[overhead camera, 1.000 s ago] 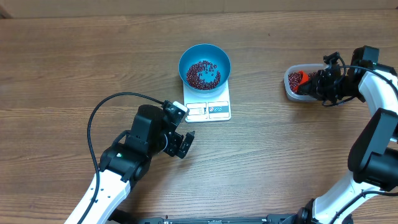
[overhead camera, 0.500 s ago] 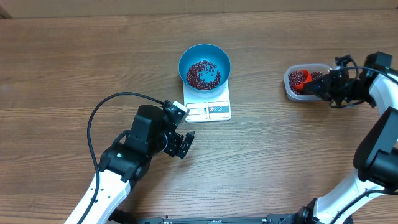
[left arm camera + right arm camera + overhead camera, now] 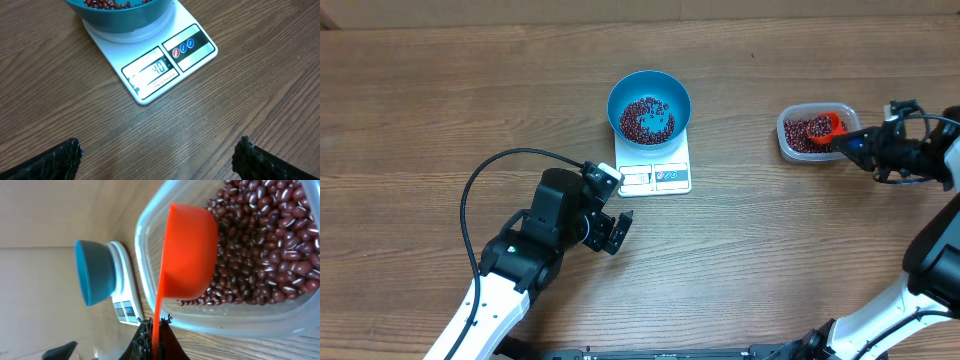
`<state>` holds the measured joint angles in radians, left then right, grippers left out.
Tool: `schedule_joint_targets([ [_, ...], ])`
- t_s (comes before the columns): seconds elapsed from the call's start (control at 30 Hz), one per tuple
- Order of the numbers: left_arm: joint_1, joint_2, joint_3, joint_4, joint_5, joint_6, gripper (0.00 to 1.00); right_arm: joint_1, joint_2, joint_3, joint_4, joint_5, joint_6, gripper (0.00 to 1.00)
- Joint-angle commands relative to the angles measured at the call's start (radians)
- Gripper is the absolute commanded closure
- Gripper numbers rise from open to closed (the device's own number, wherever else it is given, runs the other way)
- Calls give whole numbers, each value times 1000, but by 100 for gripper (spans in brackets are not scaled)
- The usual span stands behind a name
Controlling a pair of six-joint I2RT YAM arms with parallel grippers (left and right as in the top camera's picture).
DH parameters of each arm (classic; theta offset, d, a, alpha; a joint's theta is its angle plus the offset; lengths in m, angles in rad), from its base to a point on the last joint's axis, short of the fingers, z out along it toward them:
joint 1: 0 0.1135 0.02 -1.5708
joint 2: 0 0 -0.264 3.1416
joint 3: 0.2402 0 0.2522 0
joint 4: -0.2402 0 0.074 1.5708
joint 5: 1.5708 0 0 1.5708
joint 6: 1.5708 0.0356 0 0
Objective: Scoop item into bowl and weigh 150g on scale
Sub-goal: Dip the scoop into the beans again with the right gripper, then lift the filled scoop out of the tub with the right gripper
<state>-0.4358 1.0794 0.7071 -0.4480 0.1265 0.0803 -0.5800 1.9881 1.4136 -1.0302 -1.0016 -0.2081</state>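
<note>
The blue bowl (image 3: 649, 90) stands on the white scale (image 3: 655, 177) at the table's middle, with red-brown beans (image 3: 647, 120) in its bottom. At the right a clear tub (image 3: 786, 143) holds more beans (image 3: 270, 240). My right gripper (image 3: 865, 143) is shut on the handle of an orange scoop (image 3: 832, 124), whose cup (image 3: 187, 255) sits in the tub's right end among the beans. My left gripper (image 3: 617, 232) hangs open over bare wood just in front and left of the scale (image 3: 160, 70). Nothing lies between its fingers (image 3: 55, 160). The display shows 40.
The black cable (image 3: 480, 175) of the left arm loops over the table at the left. The bowl (image 3: 95, 272) and scale (image 3: 125, 300) show far behind the tub in the right wrist view. Bare wood lies between scale and tub.
My right gripper has drawn back to the right, dragging the orange scoop from the tub's left end to its right end. The left arm has not moved.
</note>
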Motion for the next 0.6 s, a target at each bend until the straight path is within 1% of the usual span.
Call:
schedule_joint_targets([
  [0.0, 4, 5, -3, 1, -6, -9, 1, -27, 5, -1, -21, -144, -89, 96],
  [0.3, 3, 5, -3, 1, -6, -9, 1, -46, 3, 2, -139, -285, -251, 96],
  [0.4, 4, 5, -3, 1, -6, -9, 0, -33, 2, 2, -155, -303, -254, 96],
  [0.57, 3, 5, -3, 1, -6, -9, 0, 29, -18, 3, -153, -303, -254, 96],
])
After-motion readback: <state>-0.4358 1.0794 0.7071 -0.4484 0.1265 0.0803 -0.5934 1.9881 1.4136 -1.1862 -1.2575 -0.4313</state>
